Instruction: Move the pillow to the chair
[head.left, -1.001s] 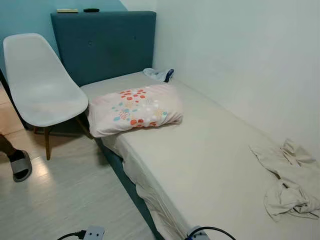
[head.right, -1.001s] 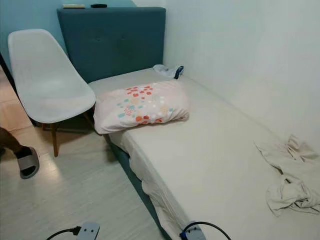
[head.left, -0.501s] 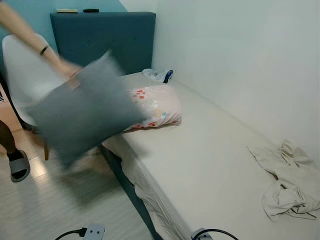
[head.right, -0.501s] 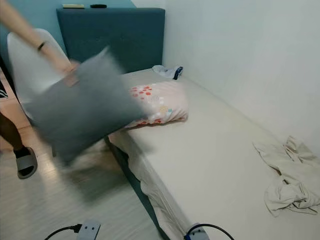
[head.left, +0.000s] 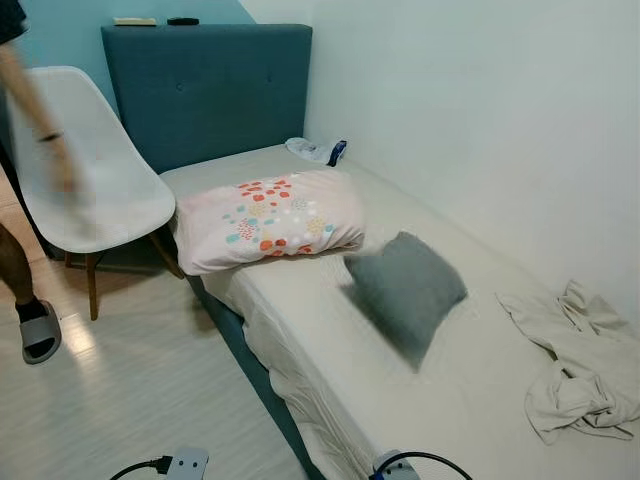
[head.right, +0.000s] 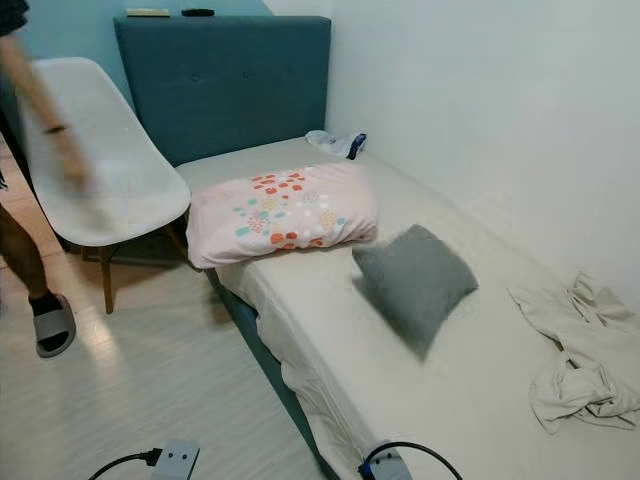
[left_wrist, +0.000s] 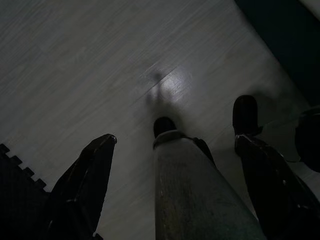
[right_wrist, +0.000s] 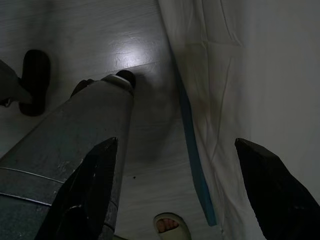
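A grey square pillow (head.left: 405, 285) lies blurred on the middle of the bed's mattress (head.left: 470, 410). A pink pillow (head.left: 268, 215) with coloured dots rests at the head end, near the bed's left edge. The white shell chair (head.left: 85, 180) stands on the floor left of the bed with a bare seat. My left gripper (left_wrist: 176, 141) hangs open over the floor. My right gripper (right_wrist: 176, 145) also hangs open, beside the bed's side sheet.
A person's blurred arm (head.left: 40, 120) and sandalled foot (head.left: 38, 330) are by the chair at the left. Crumpled beige cloth (head.left: 575, 365) lies on the bed's right. The teal headboard (head.left: 210, 85) and white wall close off the far side. Parts of my own body with black cables show at the bottom edge.
A person swung the grey pillow in from the left and let it go; it now lies on the bed. The arm has drawn back toward the chair. My grippers stay hanging.
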